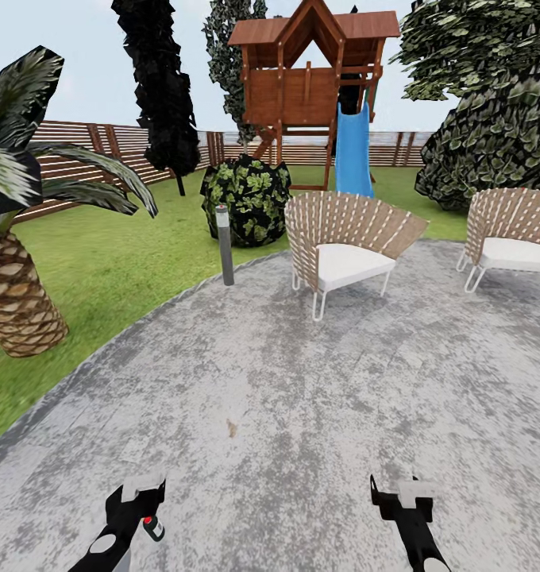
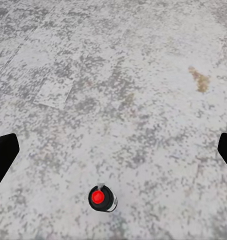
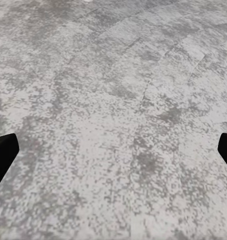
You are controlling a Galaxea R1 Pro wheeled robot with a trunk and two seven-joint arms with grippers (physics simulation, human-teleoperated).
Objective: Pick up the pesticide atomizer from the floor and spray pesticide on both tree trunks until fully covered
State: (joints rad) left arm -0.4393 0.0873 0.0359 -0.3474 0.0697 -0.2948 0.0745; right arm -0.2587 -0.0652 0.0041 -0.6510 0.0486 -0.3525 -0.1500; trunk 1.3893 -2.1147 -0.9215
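The pesticide atomizer (image 1: 152,527) stands on the grey stone floor (image 1: 286,381), just right of my left gripper (image 1: 141,496) and apart from it. In the left wrist view the atomizer (image 2: 102,198) is seen from above, a small black body with a red top, below the gap between the two wide-apart black fingertips (image 2: 3,152). My left gripper (image 2: 113,150) is open and holds nothing. My right gripper (image 1: 397,491) hangs open over bare paving (image 3: 113,125). The trees and their trunks are in view.
Two wicker chairs (image 1: 345,242) (image 1: 512,234) stand ahead on the patio. A grey post lamp (image 1: 225,245), a round bush (image 1: 246,199) and a scaly palm (image 1: 16,294) edge the lawn (image 1: 103,262). Behind are a wooden playhouse with a blue slide (image 1: 353,151) and the slat fence (image 1: 87,151).
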